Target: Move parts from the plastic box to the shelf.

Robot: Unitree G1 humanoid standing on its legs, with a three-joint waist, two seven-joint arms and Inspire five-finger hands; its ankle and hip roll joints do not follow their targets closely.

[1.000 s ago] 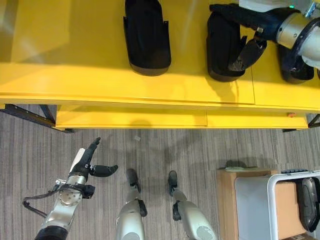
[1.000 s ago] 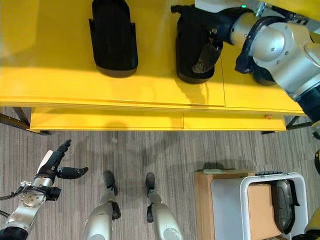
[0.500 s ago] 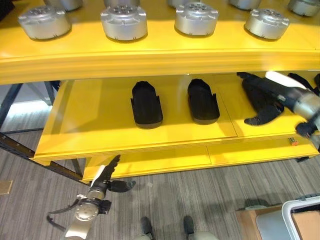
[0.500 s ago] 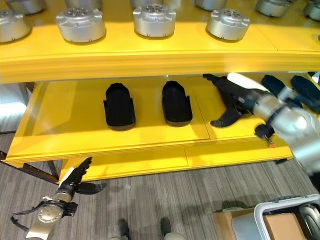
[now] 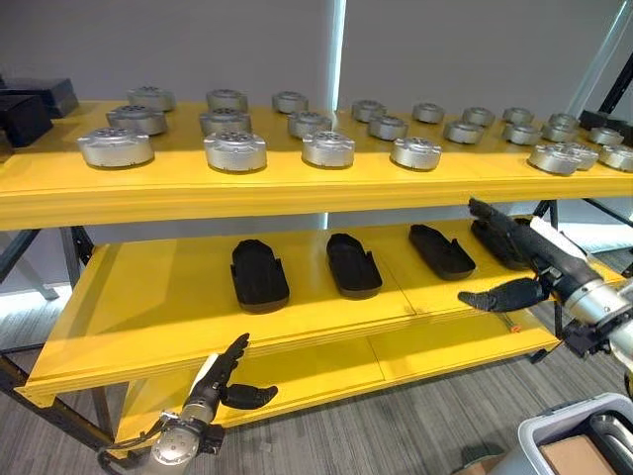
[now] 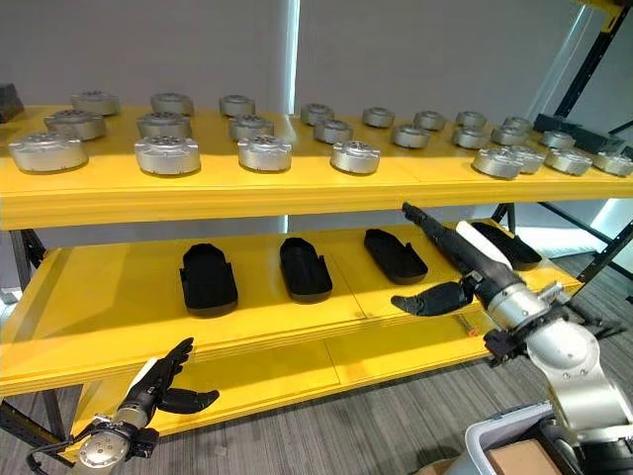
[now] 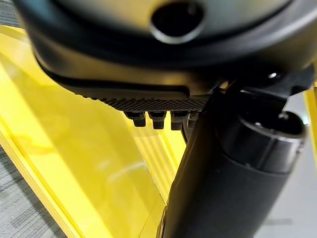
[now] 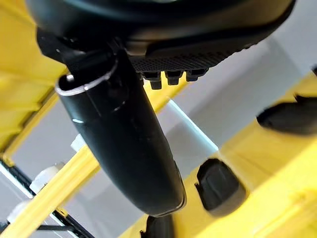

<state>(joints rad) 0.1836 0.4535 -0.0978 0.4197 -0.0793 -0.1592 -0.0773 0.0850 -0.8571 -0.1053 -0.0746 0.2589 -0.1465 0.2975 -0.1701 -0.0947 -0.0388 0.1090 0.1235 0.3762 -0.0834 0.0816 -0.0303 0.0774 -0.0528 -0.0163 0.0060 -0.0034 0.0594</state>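
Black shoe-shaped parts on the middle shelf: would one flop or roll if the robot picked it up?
The black shoe-shaped part looks moulded and rigid, so probably stiff, not floppy. It lies flat and long on the yellow shelf, so rolling seems unlikely. Its hollow shell suggests it is fairly light.

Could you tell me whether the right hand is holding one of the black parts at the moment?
No, the right hand hovers open over the middle shelf, holding nothing.
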